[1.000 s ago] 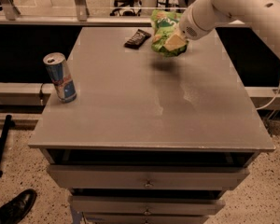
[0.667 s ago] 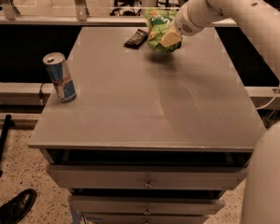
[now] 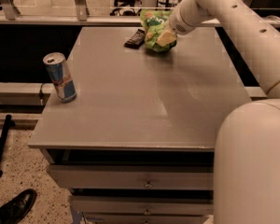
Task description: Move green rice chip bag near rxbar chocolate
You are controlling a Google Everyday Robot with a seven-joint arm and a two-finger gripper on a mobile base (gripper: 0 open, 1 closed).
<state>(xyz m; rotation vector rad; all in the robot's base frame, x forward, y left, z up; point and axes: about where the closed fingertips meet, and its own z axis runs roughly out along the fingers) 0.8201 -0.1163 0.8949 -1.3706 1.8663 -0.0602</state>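
The green rice chip bag (image 3: pixel 155 29) is a crinkly bright green pouch at the far middle of the grey table (image 3: pixel 144 101), resting on or just above its top. My gripper (image 3: pixel 169 31) is at the bag's right side and is shut on it. The rxbar chocolate (image 3: pixel 135 38), a small dark flat bar, lies just left of the bag, almost touching it. My white arm reaches in from the upper right.
A blue-silver drink can (image 3: pixel 60 77) stands upright near the table's left edge. Drawers (image 3: pixel 147 181) sit below the front edge. A black shoe (image 3: pixel 11 209) is on the floor at lower left. A rail runs behind the table.
My gripper has carried the green bag further back and to the left, and lower, closer to the dark bar. The can and the bar have not moved.
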